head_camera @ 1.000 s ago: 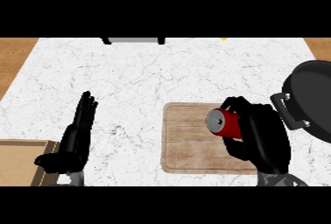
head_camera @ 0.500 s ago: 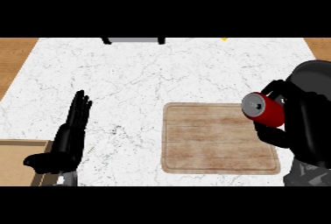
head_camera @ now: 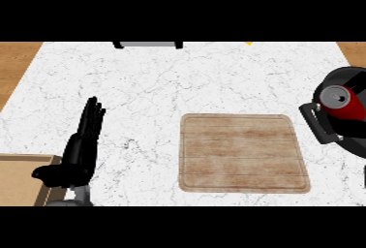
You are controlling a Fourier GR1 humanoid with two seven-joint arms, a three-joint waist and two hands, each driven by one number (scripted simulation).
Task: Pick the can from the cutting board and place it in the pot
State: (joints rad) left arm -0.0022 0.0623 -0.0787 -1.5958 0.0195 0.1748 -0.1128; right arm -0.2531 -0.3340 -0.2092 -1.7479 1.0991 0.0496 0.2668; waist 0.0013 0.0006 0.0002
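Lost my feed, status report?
Left robot hand open, held above counter. Right robot hand partly in view. Can held over pot. Cutting board bare.

I can see one red can point(head_camera: 342, 102), one black pot point(head_camera: 348, 127) and one wooden cutting board point(head_camera: 243, 152). I see two hands point(head_camera: 77, 156), too.

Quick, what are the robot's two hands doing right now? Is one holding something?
Left hand: open, fingers straight, holding nothing, resting over the white marble counter.
Right hand: partly in view, holding the red metal can over the black pot.
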